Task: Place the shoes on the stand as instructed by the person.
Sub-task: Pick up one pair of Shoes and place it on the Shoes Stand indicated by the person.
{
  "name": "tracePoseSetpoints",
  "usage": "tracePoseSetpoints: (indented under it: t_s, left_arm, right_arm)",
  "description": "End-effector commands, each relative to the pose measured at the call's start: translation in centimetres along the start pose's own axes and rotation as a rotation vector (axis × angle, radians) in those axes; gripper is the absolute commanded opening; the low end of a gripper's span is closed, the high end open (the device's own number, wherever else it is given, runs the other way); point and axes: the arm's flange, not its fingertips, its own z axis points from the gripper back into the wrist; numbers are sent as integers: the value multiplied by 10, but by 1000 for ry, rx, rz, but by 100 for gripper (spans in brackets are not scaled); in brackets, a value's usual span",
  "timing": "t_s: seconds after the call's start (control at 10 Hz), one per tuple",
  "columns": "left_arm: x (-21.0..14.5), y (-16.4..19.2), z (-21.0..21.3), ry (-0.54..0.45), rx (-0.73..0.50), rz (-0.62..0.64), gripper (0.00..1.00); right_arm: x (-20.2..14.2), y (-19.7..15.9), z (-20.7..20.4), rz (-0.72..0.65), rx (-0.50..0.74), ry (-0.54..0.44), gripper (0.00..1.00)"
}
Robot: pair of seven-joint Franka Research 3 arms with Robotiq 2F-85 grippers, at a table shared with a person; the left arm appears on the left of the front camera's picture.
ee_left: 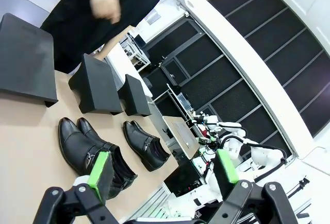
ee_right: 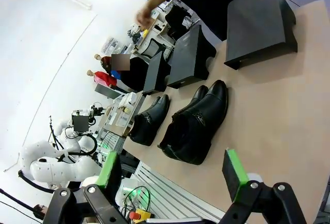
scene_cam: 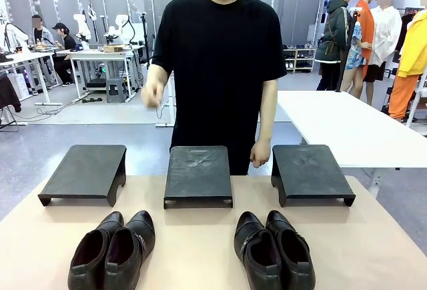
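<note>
- Left gripper [ee_left: 164,167]: released, green pads wide apart, nothing between them; it hangs above the table's near side
- Right gripper [ee_right: 171,171]: also released, jaws spread wide and empty, above the near side of the table
- Table [scene_cam: 200,243]: tan top, carrying three stands and four shoes
- Left pair [scene_cam: 112,250]: glossy black shoes side by side and touching, toes pointing at the person, on the table top in front of the left stand [scene_cam: 85,170] and a little toward the middle; a metal buckle shows on the side of one shoe in the left wrist view
- Right pair [scene_cam: 273,250]: two more glossy black shoes, side by side and touching, toes toward the person, on the table between the middle stand [scene_cam: 198,173] and the right stand [scene_cam: 310,170], nearer the robot than either
- The two pairs lie well apart, with bare table between them
- Stands: three low black platforms in a row along the far side, tops bare, no shoe on any
- Person [scene_cam: 220,57]: black T-shirt, standing behind the middle stand
- Raised hand [scene_cam: 155,93]: held at chest height on the robot's left side, fingers loosely curled
- Lowered hand [scene_cam: 260,153]: hanging just beside the right stand's inner far corner; whether it touches I cannot tell
</note>
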Motion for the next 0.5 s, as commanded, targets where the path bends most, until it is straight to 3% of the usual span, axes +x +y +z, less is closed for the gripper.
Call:
tracePoseSetpoints:
  t_s: [0.0, 0.4]
  left_arm:
    - [4, 0, 2, -7, -18, -25, 100]
    - [4, 0, 2, -7, -18, -25, 100]
  right_arm:
    - [2, 0, 1, 25, 10, -14, 100]
    - [2, 0, 1, 25, 10, -14, 100]
